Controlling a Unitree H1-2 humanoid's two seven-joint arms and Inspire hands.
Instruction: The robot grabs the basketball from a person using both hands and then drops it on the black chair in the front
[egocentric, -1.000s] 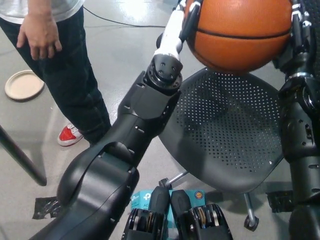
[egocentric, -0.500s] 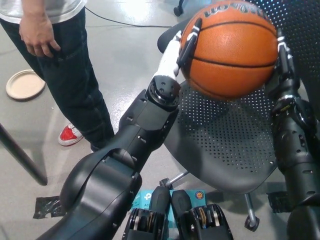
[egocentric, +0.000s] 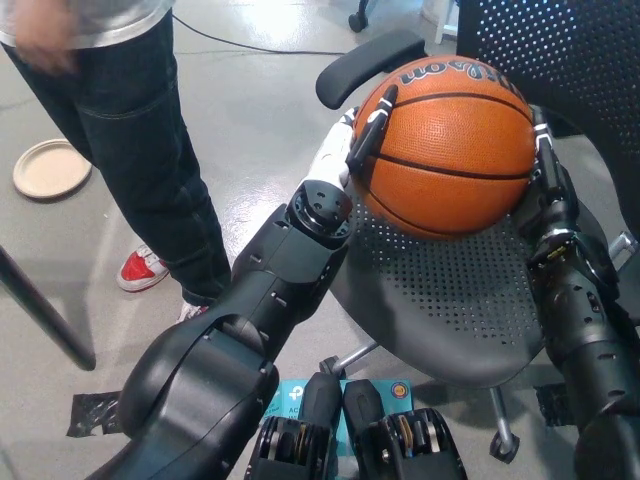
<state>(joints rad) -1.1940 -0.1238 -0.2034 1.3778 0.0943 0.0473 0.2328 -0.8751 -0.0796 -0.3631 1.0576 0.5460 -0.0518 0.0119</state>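
glossy black arm (egocentric: 230, 340), white left hand (egocentric: 340, 160), black right hand (egocentric: 548, 195)

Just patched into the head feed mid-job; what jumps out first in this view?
The orange basketball dominates the upper middle, clamped between the white left hand and the black right hand just above the perforated seat of the black chair. At upper left a person in dark jeans stands beside a round plate on the floor.
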